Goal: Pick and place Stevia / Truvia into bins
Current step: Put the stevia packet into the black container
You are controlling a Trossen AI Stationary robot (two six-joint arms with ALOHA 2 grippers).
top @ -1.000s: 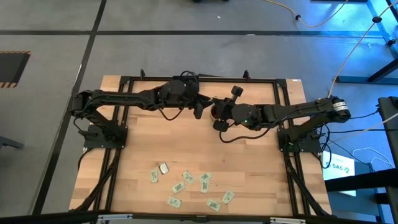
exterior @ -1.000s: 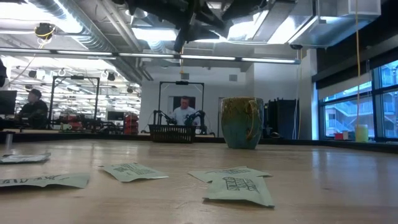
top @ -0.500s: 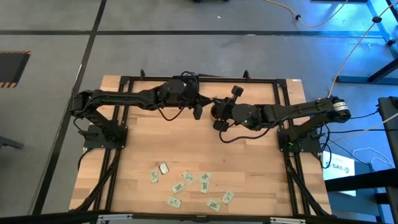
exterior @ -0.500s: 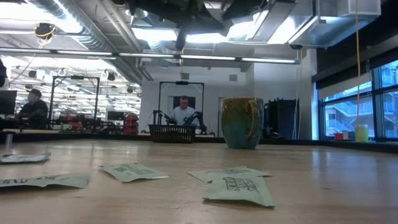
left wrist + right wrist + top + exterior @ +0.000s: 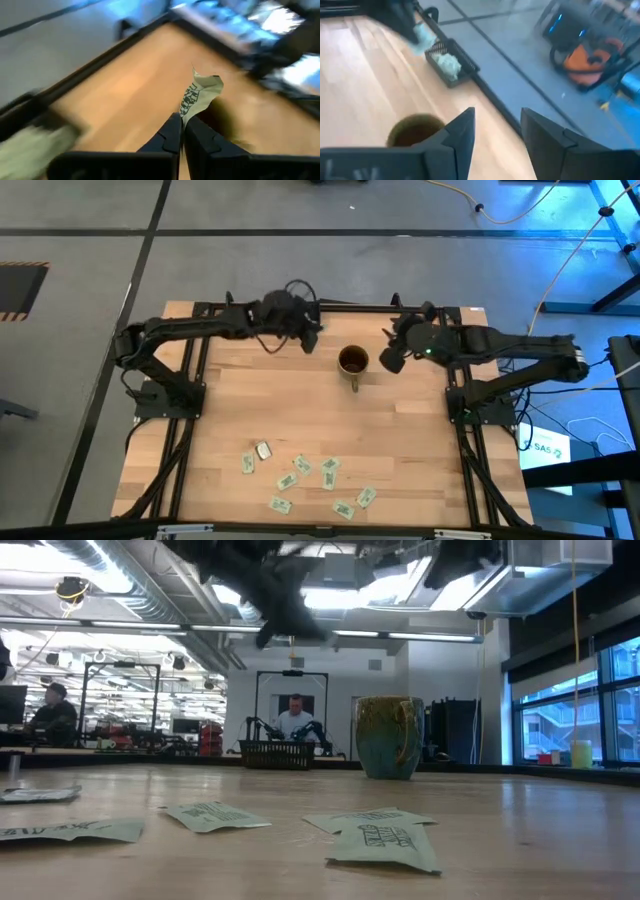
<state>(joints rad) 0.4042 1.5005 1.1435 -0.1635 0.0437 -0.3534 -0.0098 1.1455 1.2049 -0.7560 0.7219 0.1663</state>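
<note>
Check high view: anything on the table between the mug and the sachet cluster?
Nothing. In the high view, only bare wood separates the mug from the loose sachets; both grippers sit beside the mug at the table's far end.

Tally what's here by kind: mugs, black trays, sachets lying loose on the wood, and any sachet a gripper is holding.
mug: 1
black tray: 1
loose sachets on the wood: 8 that can be told apart; one may overlap another
held sachet, pinched in the left gripper: 1
Total: 11
</note>
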